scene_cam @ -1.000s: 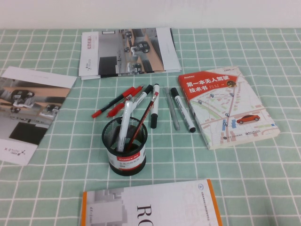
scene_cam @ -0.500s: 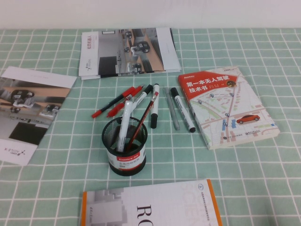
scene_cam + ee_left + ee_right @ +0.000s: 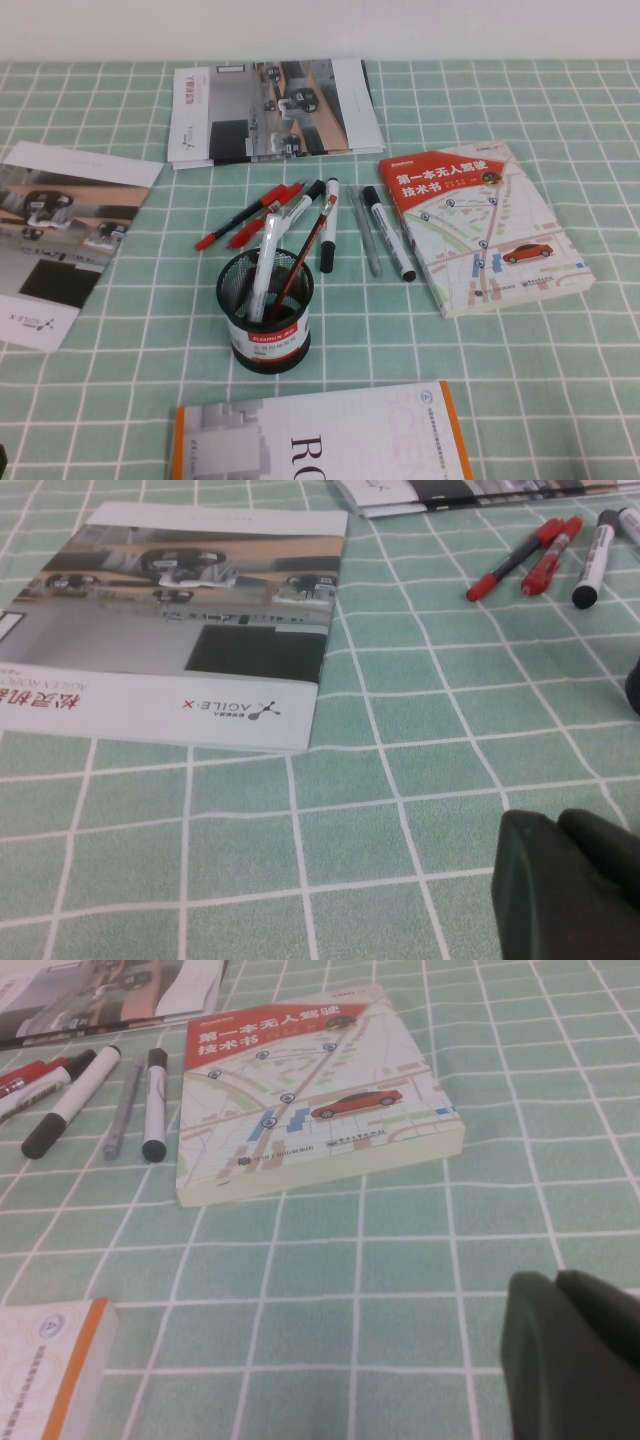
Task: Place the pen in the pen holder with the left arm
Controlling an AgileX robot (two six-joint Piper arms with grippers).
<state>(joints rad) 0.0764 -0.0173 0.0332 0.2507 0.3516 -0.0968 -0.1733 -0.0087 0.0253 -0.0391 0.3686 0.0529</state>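
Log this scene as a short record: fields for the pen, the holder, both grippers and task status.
pen: all-white pen stands tilted inside the holder
pen holder: black mesh cup, upright, also holding a slim dark pen
left gripper: low over the tablecloth beside the brochure, holding nothing
right gripper: low over the tablecloth, near the map book
status: pen appears placed

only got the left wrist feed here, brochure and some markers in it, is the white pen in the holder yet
observer: Yes. On the high view the white pen stands tilted inside the pen holder.
operator: anything else in there
observer: A slim pen leans beside it.
operator: where are the arms
observer: The left end effector is by your brochure. The right end effector is above the cloth, near the red-topped book.
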